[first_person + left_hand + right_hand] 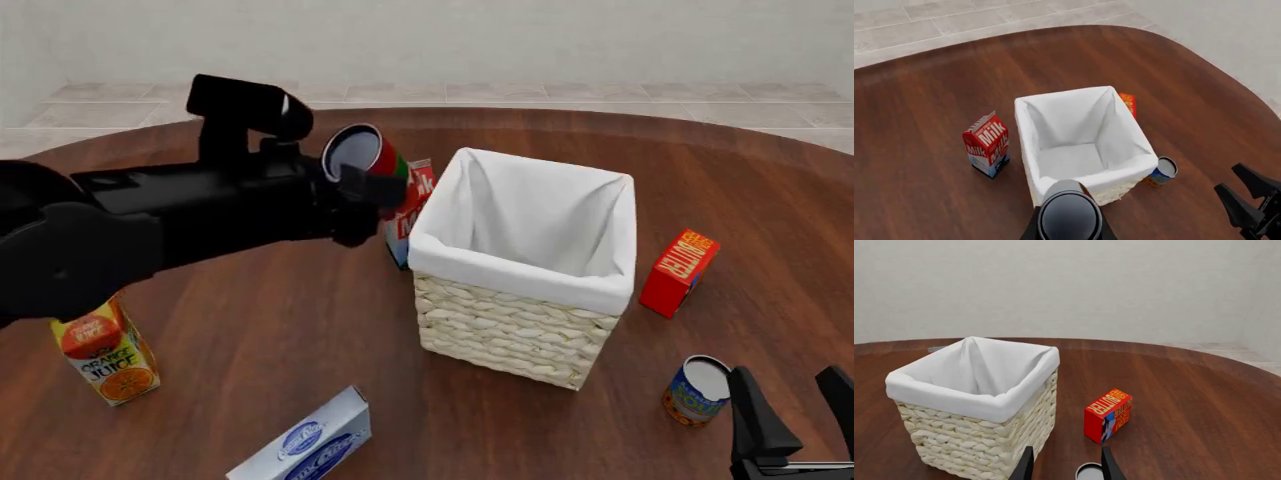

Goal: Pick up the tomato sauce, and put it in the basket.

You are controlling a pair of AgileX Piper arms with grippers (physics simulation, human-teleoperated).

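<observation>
**Above the table, the can rides toward the basket**

Above the dark wooden table (pixel 267 330), the left gripper (pixel 358 192) holds the tomato sauce (pixel 363 153) aloft, its jaws closed against the red-labelled can, which tilts so its silver-grey top faces the front camera. The can hangs clear of the tabletop, just beside the near-left rim of the wicker basket (pixel 514 335) and not yet over the white lining.

To finish this carry well, the arm should travel further across until the can sits squarely over the open mouth, then lower it some way inside before letting go; releasing at the rim risks the can striking the folded cloth edge and rolling off. The milk carton (pixel 987 144) stands close behind the travel path, so height should be kept.

The right gripper (pixel 790 420) waits low at the table's near-right edge, jaws spread and empty, close to the blue-and-orange can (pixel 697 390). A butter box (pixel 678 272), an orange juice carton (pixel 104 350) and a flat blue-and-white box (pixel 310 442) lie around.

From the left wrist camera the can blocks its own fingers, so the grip depth is probably shallow but cannot be confirmed. In the front view the arm hides part of the milk carton.
</observation>
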